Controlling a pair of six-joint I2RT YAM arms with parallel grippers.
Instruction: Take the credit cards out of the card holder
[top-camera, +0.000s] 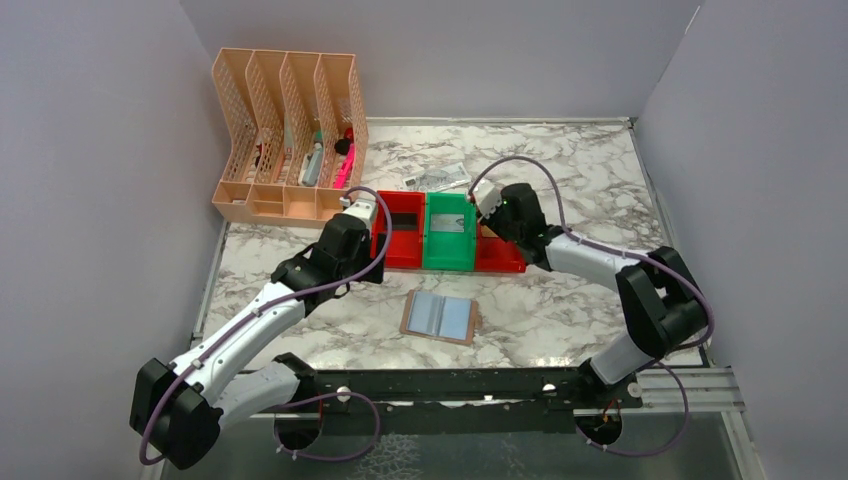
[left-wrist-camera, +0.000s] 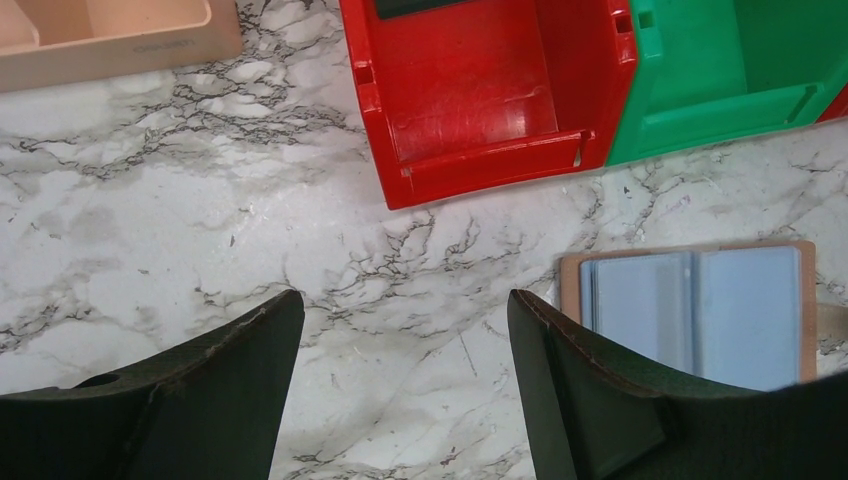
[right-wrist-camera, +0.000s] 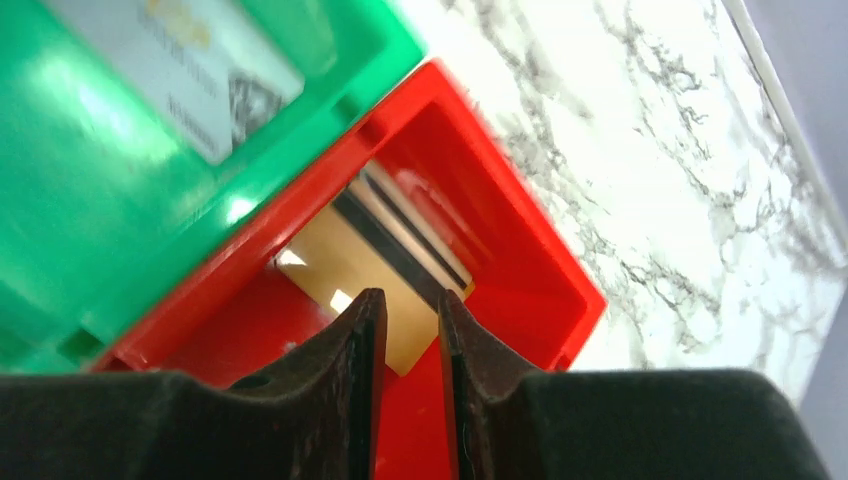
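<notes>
The card holder lies open and flat on the marble, its two pale blue panels up; it also shows at the right of the left wrist view. A grey card lies in the green bin, and a dark card in the left red bin. A gold card with a dark stripe rests on the floor of the right red bin. My right gripper hovers over that card, jaws a narrow gap apart and empty. My left gripper stands wide open above bare marble, left of the holder.
A peach file organizer with pens stands at the back left. A crumpled paper note lies behind the bins. Grey walls close in the table on the left, back and right.
</notes>
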